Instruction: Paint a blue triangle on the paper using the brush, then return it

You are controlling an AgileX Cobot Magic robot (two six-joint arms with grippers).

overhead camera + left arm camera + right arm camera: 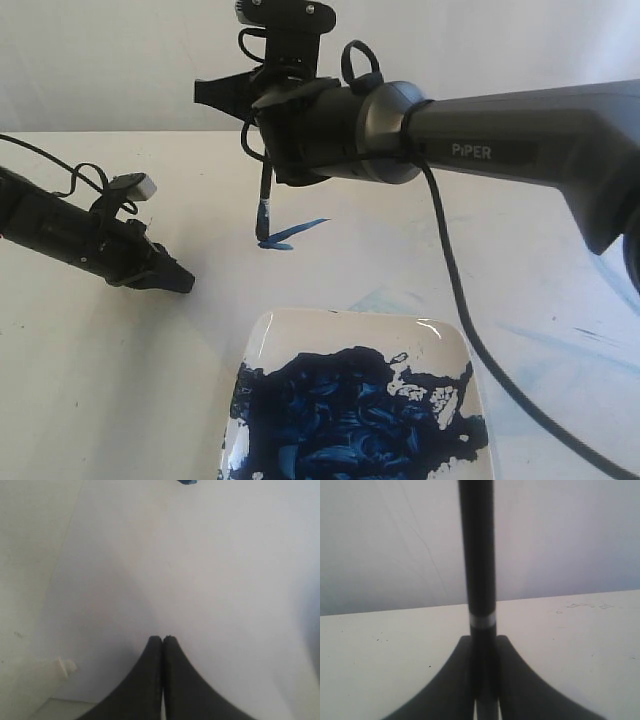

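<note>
Nearest to us lies the plate [330,328], its middle heaped with dark-blue paint [350,415]. Off the plate's far-left corner the left gripper [163,639] hangs low over the table [80,380], jaws pressed together on nothing. We judge it has no part in the coming stroke.

Beyond the plate's far edge, well clear of it, the paper [200,580] carries what there is of the blue triangle [292,236]. There is one long stroke slanting away from the plate toward its right side, and a short one under that stroke's near end. We count two sides at most, so the figure looks unfinished.

At the strokes' left end stands the brush [265,198] — long axis close to upright, blue bristles down at the sheet. We cannot tell whether they touch it.

Higher up, the right gripper [483,639] pinches the black handle between its jaws, close by the pale ring [482,620].

So the open side lies rightward from the bristles, toward the plate's right side — and only the right arm is placed to reach it. We judge the closing stroke wants the tip drawn that way with the handle kept upright. Where the brush goes back to we do not see.
</note>
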